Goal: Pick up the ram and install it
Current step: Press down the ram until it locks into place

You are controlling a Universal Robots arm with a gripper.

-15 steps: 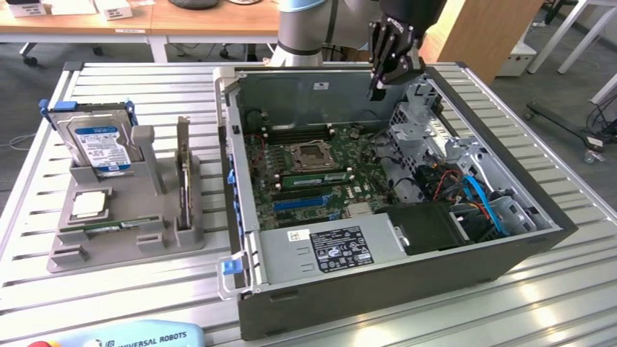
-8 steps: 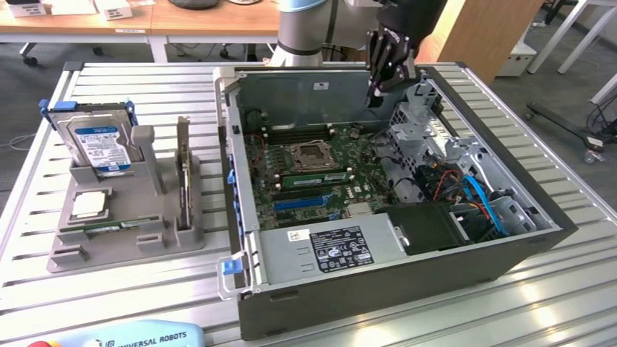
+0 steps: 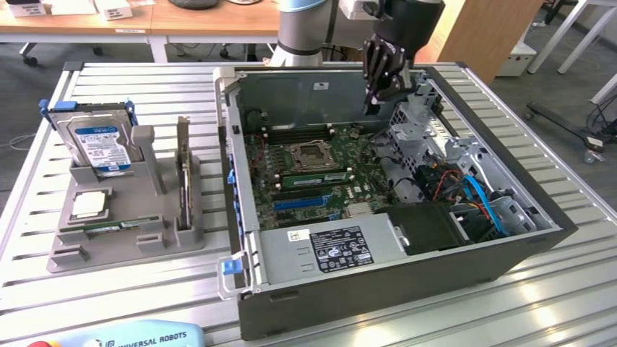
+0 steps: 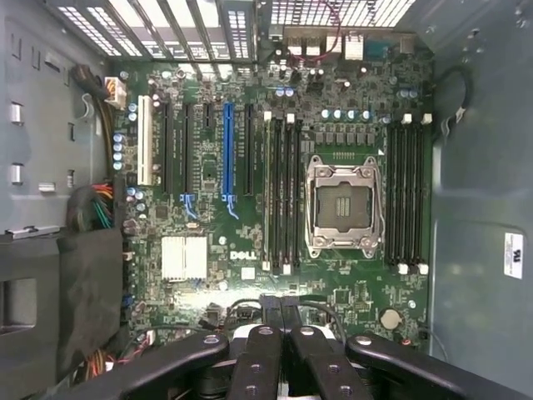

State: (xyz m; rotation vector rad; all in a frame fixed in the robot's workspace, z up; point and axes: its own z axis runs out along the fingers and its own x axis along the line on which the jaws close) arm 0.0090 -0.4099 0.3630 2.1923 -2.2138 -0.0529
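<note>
**Ram sits well off from closed, empty fingers**

We see the fingers [image 3: 376, 85] pressed together on nothing, hanging over the open computer case [image 3: 386, 289], above its motherboard [image 4: 216, 250]. The ram [image 3: 101, 226] rests low in the grey holder [image 3: 115, 254] on the desk [image 3: 24, 253]. It is well apart toward the exterior view's left, with its long axis running across that view.

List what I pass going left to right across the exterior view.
Blue-labelled hard drive → upright expansion card → empty CPU socket → shut gripper → blue cables.
</note>
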